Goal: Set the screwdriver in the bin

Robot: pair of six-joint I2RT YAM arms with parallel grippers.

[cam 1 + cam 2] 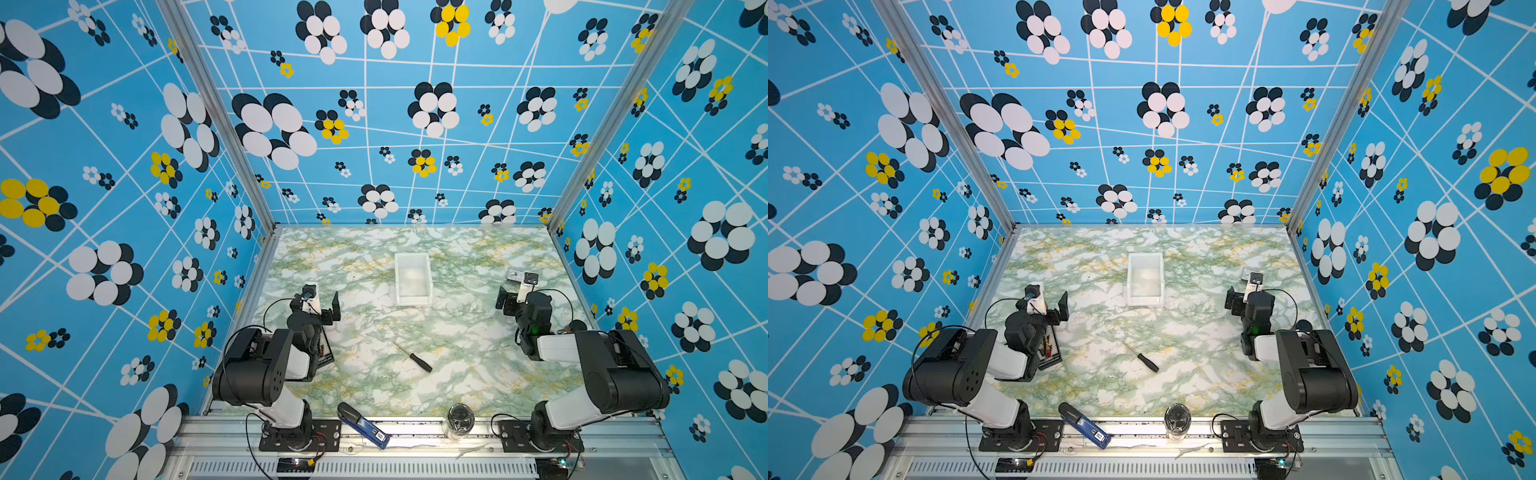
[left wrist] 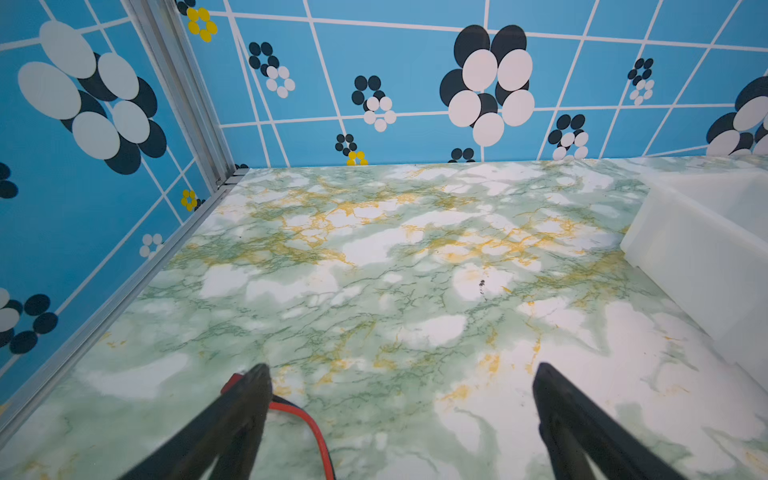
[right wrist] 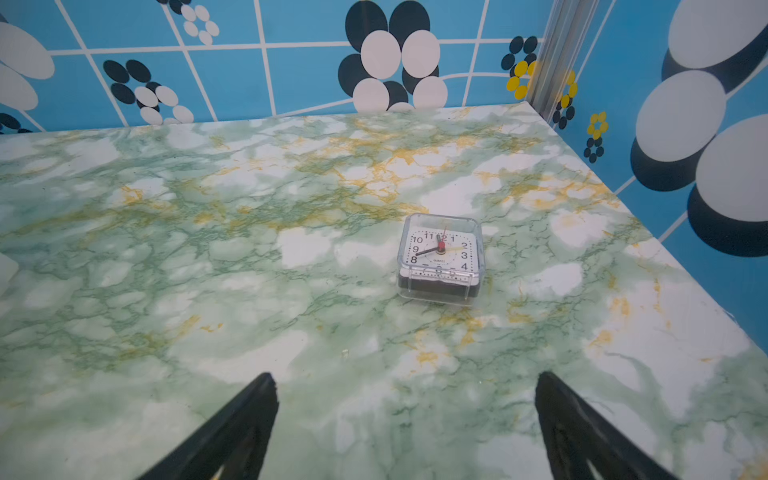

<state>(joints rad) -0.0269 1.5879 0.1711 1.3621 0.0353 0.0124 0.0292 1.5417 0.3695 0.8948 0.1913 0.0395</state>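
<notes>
The screwdriver [image 1: 413, 357] [image 1: 1142, 358], slim with a black handle, lies flat on the marble table, between the two arms and nearer the front edge. Behind it, mid-table, stands the white open-topped bin [image 1: 413, 302] [image 1: 1145, 300]; its side wall [image 2: 706, 257] also shows in the left wrist view. My left gripper [image 1: 324, 293] [image 1: 1050, 295] [image 2: 401, 370] hovers open left of the bin with nothing between its fingers. Over at the right side, my right gripper [image 1: 515, 286] [image 1: 1244, 289] [image 3: 405, 380] is open and holds nothing. Neither wrist view shows the screwdriver.
A small square clock [image 3: 440, 255] [image 1: 514, 273] lies just beyond the right gripper. A blue-and-black stapler-like tool [image 1: 361, 424] and a clear round jar [image 1: 459, 419] sit at the front edge. A circuit board [image 1: 326, 353] with a red wire [image 2: 307, 419] lies under the left arm.
</notes>
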